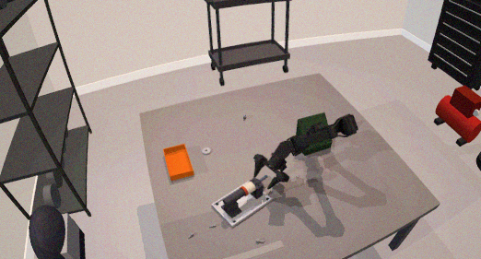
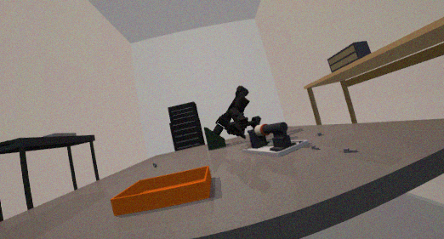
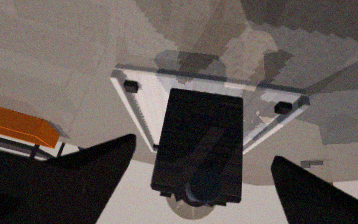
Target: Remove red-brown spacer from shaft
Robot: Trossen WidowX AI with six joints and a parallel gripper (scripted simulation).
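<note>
From high above, one view is looking down across my whole grey-brown table [image 1: 217,99] [image 2: 255,172]; another is facing me low from beyond the orange rectangular tray [image 1: 179,163] [image 2: 162,192] [image 3: 17,123]; my wrist's is peering closely between my black tapered fingers, perhaps slightly downward, all three sharing the tray.

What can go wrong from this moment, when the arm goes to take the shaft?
The claw is open, with one finger on each side of the shaft end, so an off-centre close might push the shaft sideways.

The red-brown spacer sits right beside the cream one; pulling too far would probably drop that one too.

The fingers may also bump the dark support close to the shaft end.
</note>
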